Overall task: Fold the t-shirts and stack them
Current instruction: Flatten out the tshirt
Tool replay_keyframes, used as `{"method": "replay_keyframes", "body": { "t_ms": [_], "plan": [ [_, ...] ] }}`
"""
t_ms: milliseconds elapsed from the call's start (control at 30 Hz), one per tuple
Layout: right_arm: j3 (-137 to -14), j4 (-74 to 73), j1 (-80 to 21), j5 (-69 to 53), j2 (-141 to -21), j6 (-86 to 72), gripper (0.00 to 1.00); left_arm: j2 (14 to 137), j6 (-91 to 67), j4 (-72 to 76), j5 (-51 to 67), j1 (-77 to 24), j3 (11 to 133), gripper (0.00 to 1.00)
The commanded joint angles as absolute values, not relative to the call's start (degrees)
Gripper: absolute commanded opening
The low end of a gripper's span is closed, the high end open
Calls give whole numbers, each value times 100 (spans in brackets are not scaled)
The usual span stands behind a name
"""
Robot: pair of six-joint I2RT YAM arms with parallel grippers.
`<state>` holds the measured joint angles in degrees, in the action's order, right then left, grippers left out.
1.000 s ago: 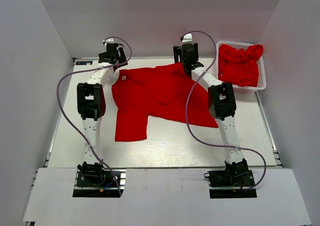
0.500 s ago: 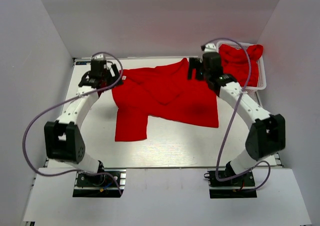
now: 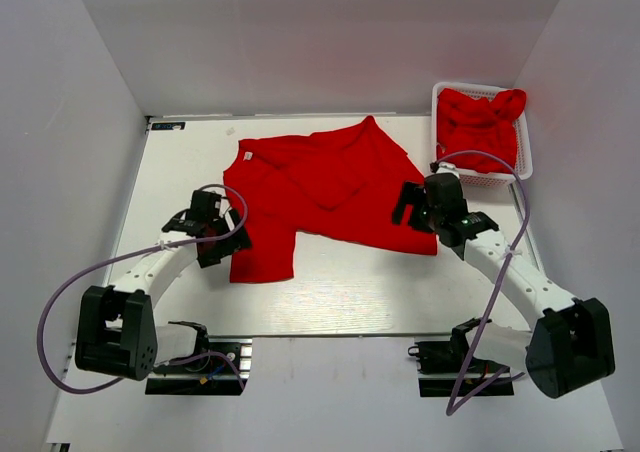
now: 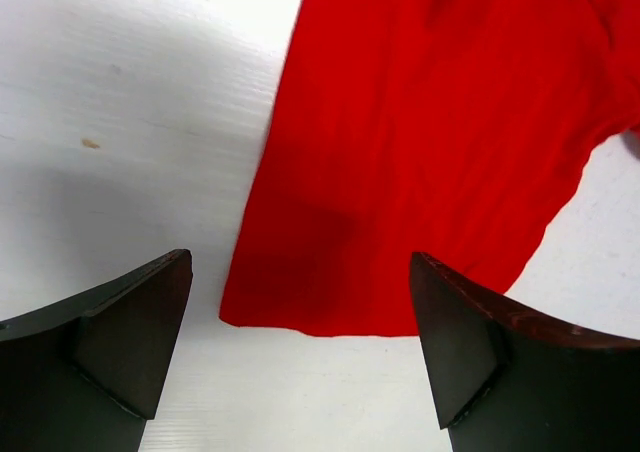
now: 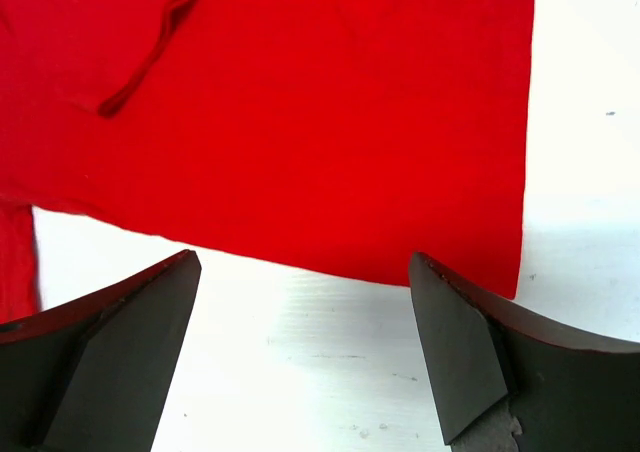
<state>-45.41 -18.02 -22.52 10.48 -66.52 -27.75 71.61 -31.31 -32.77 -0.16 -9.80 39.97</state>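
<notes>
One red t-shirt [image 3: 330, 187] lies spread out, partly folded over itself, on the white table [image 3: 340, 292]. More red t-shirts [image 3: 478, 127] are bunched in the white basket [image 3: 524, 164] at the far right. My left gripper [image 3: 220, 237] is open, low over the table at the shirt's near left edge. In the left wrist view a cloth corner [image 4: 300, 302] lies just beyond the left gripper [image 4: 300, 260], with nothing between its fingers. My right gripper [image 3: 408, 204] is open at the shirt's near right corner. In the right wrist view the hem [image 5: 400, 242] lies just beyond the right gripper [image 5: 302, 259].
White walls enclose the table on three sides. The basket stands against the right wall at the back. Purple cables [image 3: 70, 292] loop from both arms, and the arm bases [image 3: 195, 357] are bolted at the near edge.
Both arms have swung back from the shirt's far edge to its near side, the left towards the near left corner, the right towards the near right corner. Both grippers stayed open.
</notes>
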Motion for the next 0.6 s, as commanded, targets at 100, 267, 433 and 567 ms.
{"method": "replay_keyframes", "body": {
  "t_ms": [100,267,433,567],
  "plan": [
    [-4351,-1714,-2224,1195,-6697,-3014,90,7110,-3243,-3252,35,-1169,3867,98],
    [-4289,-1661,-2232,1432,-6969,-3155,90,7224,-3243,-3252,-158,-1327,3656,86],
    [-4272,-1503,-2180,1556,-7312,-3243,90,7426,-3366,-3252,-158,-1432,3499,66],
    [-4333,-1127,-2145,1415,-7725,-3278,90,7479,-3471,-3252,-97,-1485,3226,40]
  ]
}}
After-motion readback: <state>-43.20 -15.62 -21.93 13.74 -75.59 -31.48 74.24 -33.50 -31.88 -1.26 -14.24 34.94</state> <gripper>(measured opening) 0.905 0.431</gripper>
